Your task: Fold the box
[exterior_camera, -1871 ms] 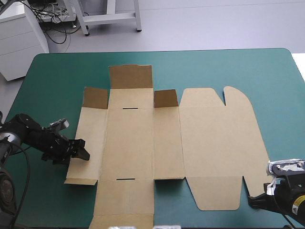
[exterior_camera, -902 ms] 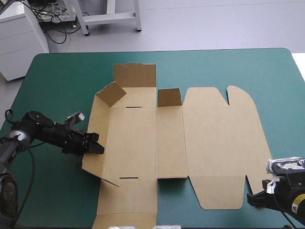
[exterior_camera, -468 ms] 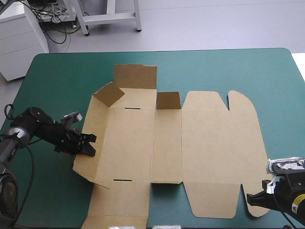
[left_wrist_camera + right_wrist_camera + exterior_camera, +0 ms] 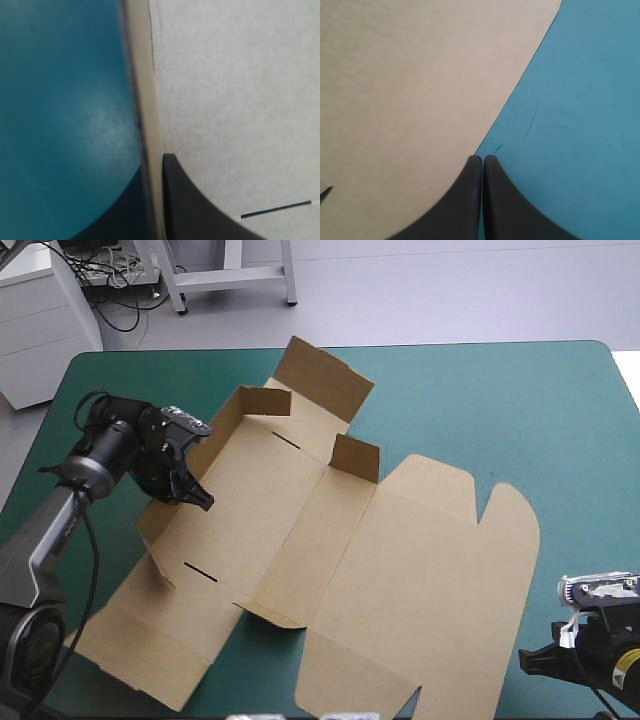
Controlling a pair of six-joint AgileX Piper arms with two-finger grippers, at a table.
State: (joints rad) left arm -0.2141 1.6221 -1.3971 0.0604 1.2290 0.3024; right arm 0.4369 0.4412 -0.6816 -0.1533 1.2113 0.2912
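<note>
Brown box [image 4: 400,570] with thin black slits [image 4: 200,569] on teal-green cover [image 4: 500,400].

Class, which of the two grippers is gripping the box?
The left gripper: it pinches a raised side wall of the box; the right gripper is shut empty beside it.

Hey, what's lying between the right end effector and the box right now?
Only a sliver of bare teal-green cover lies between the right end effector and the box; the right wrist view shows it best, the high view agrees.
</note>
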